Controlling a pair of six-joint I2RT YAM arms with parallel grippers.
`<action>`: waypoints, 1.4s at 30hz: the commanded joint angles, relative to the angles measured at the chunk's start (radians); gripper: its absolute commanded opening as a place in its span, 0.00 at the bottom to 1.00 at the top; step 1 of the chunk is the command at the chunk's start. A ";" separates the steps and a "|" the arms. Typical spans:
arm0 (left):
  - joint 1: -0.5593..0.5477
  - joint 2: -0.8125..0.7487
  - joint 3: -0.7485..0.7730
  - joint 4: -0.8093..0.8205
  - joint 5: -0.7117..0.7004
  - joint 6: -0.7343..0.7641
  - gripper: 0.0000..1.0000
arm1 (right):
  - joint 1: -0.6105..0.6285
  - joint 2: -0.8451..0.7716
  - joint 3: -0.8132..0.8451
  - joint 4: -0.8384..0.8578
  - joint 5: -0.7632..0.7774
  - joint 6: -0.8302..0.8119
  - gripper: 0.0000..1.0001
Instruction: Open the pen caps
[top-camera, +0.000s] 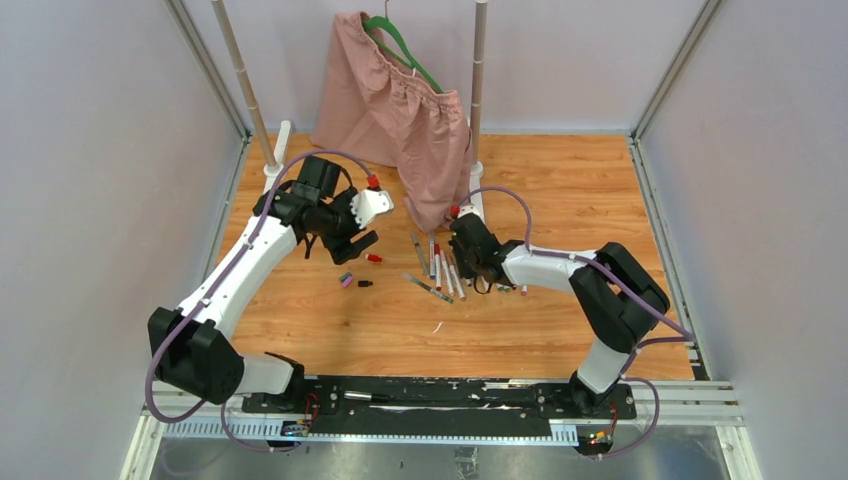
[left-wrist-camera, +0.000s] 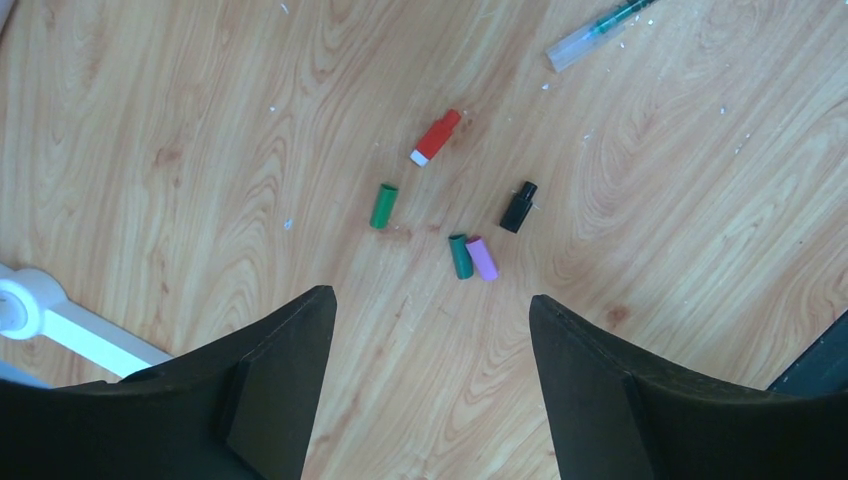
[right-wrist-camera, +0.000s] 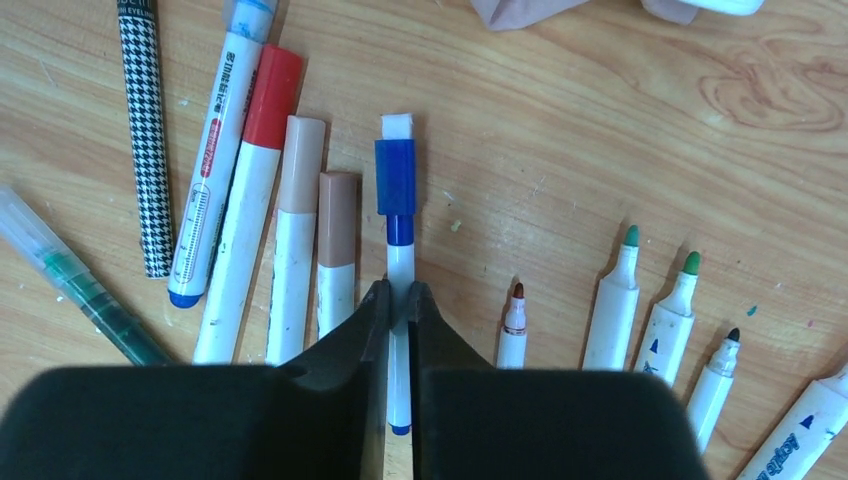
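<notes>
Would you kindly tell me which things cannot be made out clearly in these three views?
Right wrist: the right gripper, shut on the blue-capped pen, covers part of its barrel; the marker at bottom right is cut off by the edge.
Left wrist: the clear green-ink pen runs off the top edge.
Top external: the loose caps are too small to count; that gripper's fingertips are hidden under its own arm.
</notes>
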 joint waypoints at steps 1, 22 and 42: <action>0.008 -0.022 0.002 -0.031 0.033 0.002 0.77 | 0.016 -0.013 -0.024 -0.020 0.031 0.008 0.02; -0.206 -0.428 -0.155 -0.049 0.108 0.746 0.80 | 0.063 -0.270 0.195 -0.230 -0.752 0.094 0.00; -0.347 -0.411 -0.245 0.021 -0.059 0.896 0.57 | 0.126 -0.069 0.396 -0.101 -0.988 0.274 0.00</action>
